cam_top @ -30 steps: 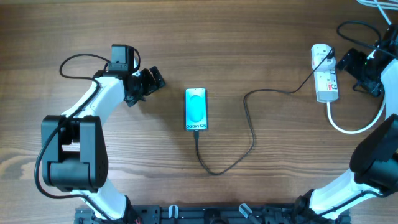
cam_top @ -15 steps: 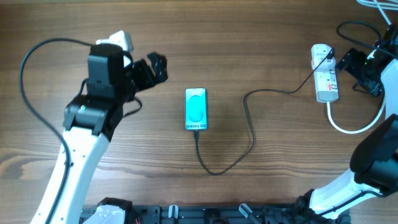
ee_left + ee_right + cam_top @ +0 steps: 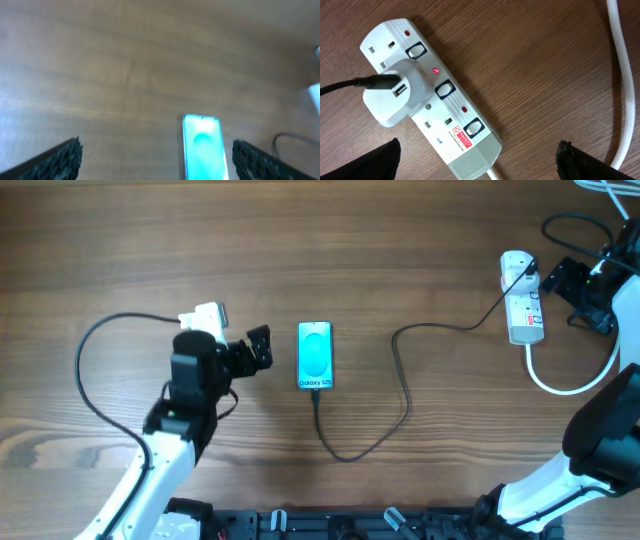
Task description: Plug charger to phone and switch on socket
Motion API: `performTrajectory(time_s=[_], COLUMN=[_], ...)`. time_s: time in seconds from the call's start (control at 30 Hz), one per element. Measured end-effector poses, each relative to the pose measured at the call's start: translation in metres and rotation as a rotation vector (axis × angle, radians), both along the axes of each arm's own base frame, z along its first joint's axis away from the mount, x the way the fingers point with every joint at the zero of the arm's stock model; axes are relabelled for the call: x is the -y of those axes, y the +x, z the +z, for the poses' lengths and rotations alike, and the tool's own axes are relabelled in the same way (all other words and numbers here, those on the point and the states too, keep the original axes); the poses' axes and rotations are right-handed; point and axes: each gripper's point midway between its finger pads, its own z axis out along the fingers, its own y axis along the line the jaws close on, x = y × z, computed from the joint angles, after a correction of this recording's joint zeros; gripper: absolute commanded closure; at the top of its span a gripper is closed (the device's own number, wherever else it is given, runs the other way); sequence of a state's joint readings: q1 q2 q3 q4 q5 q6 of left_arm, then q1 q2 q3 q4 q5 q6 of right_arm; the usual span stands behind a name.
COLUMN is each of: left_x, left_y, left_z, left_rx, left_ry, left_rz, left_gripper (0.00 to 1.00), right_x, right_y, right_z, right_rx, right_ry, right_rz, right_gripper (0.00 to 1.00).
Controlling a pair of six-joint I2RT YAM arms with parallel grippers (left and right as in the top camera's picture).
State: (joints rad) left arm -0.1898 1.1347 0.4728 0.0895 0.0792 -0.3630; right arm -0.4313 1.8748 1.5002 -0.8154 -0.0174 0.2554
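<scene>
- The phone (image 3: 315, 356) lies flat near the middle of the table (image 3: 400, 240), turquoise screen up, with the "Galaxy S25" text at the end nearest the robot.
- The charger (image 3: 450, 327) is a thin black cable. One end meets the phone's near edge. From there it loops toward the robot, curves up and to the right, and runs to the socket (image 3: 522, 298) at the table's far right.
- The overhead view does not resolve whether the connector is fully seated in the phone.
- The socket is a white three-outlet strip. Its thick white lead (image 3: 560, 385) curves off toward the right arm.
- The left gripper (image 3: 260, 348) is just beside the phone's left edge and apart from it. Its jaws are spread wide and hold nothing.
- The right gripper (image 3: 552, 278) is just to the right of the socket. Its jaws are also spread wide and hold nothing. It is not in contact with the strip.
- The right wrist view alone shows the detail of the socket (image 3: 445, 100):
  - a white plug (image 3: 395, 97) sits in the middle outlet, with the black cable leaving it to the left;
  - three rocker switches run along one side;
  - a red indicator (image 3: 435, 71) next to the plug appears brighter than the other two red marks.
- The left wrist view is blurred. It shows the phone (image 3: 202, 147) ahead, between the two fingertips (image 3: 60, 157). The text on the phone is legible only from overhead.
</scene>
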Motion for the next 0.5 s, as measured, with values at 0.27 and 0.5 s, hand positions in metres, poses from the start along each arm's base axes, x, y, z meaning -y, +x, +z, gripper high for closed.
performTrajectory(time_s=[0.27, 0.5], left_x=[-0.012, -0.027], left_y=[-0.064, -0.086], left_z=[-0.054, -0.063], left_rx=[0.031, 0.059], left_ry=[-0.003, 0.024], left_rz=[-0.001, 0.050], left_gripper=[0.00, 0.00], right_x=[0.000, 0.000], right_y=[0.000, 0.000], right_z=[0.000, 0.000], right_rx=[0.000, 0.000], right_ry=[0.000, 0.000], right_rz=[0.000, 0.000], right_gripper=[0.00, 0.00])
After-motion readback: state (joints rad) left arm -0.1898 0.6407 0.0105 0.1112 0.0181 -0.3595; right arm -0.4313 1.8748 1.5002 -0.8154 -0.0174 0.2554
